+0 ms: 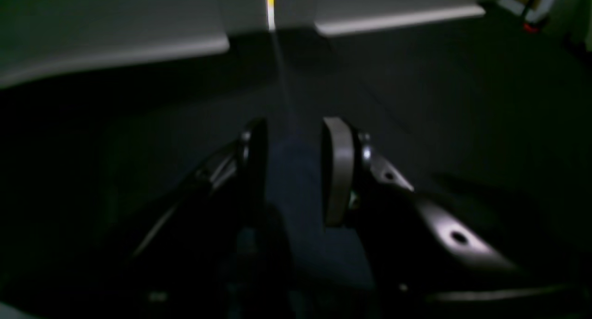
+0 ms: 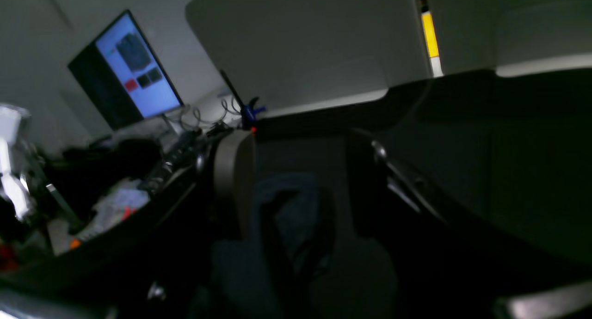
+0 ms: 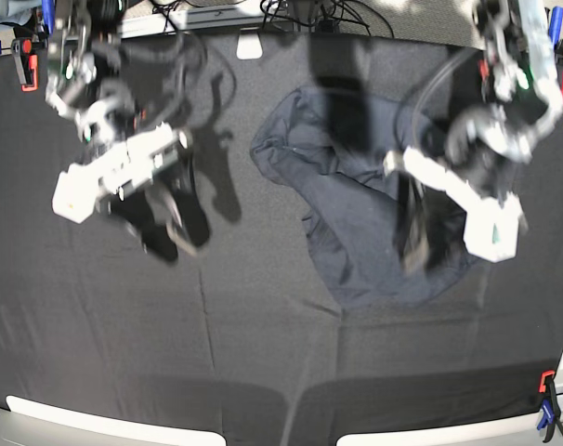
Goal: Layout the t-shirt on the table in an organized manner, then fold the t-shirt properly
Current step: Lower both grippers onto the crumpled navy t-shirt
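Note:
The dark navy t-shirt (image 3: 346, 177) lies crumpled on the black table (image 3: 263, 325), right of centre in the base view. My left gripper (image 3: 416, 237) hangs high over the shirt's right part. In the left wrist view its fingers (image 1: 339, 171) stand partly closed, and the bluish t-shirt (image 1: 296, 194) shows through the gap between them, on the table well below. My right gripper (image 3: 170, 237) hangs over bare table well left of the shirt. The right wrist view shows that gripper (image 2: 300, 180) with jaws wide apart; a dark bluish shape sits low between them and I cannot tell what it is.
Red clamps (image 3: 23, 65) and a blue clamp (image 3: 546, 413) sit at the table's corners. The pale table edge (image 1: 397, 18) has a yellow stripe (image 1: 270, 0). Beyond the table are a lit monitor (image 2: 134, 64), cables and clutter (image 2: 115, 203).

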